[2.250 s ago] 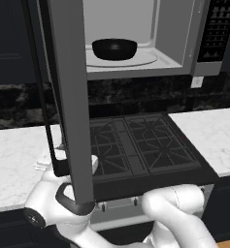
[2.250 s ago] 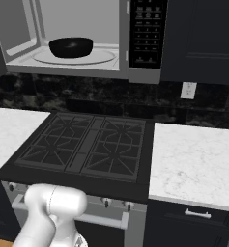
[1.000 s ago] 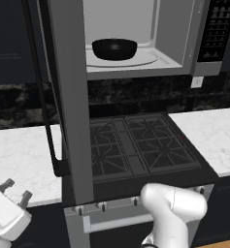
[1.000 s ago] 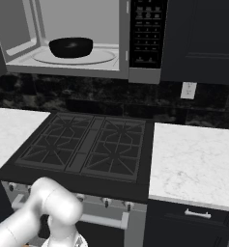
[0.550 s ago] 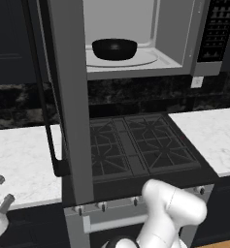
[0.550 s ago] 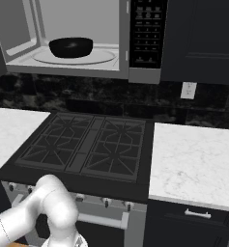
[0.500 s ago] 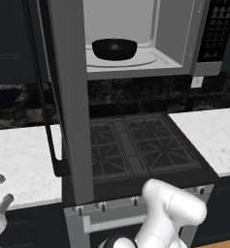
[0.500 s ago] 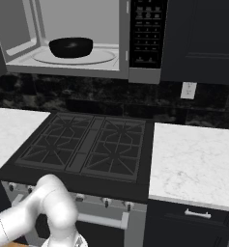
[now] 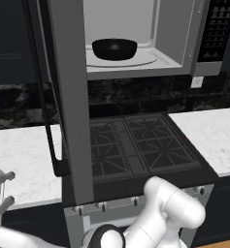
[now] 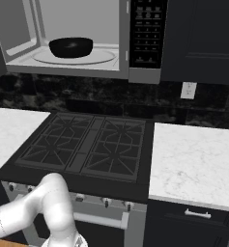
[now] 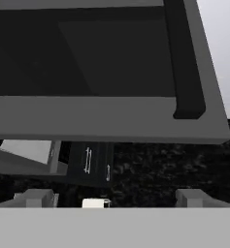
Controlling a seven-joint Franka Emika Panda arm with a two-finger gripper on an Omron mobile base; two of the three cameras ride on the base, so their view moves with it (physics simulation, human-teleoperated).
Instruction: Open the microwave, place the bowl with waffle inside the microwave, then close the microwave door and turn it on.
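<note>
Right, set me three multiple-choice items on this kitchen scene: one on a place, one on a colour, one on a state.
1. Where is the small glossy black round bowl?
A. On the stove
B. On the turntable inside the grey steel microwave
C. On the white marble counter

2. What colour is the long vertical bar handle of the dark-glass microwave door?
A. Black
B. White
C. Red

3. How does the microwave door stand?
A. Shut
B. Removed
C. Swung open

Answers: 1 B, the bowl sits in the pale cavity. 2 A, the bar is black against the grey frame. 3 C, the door juts out and the cavity is exposed.
</note>
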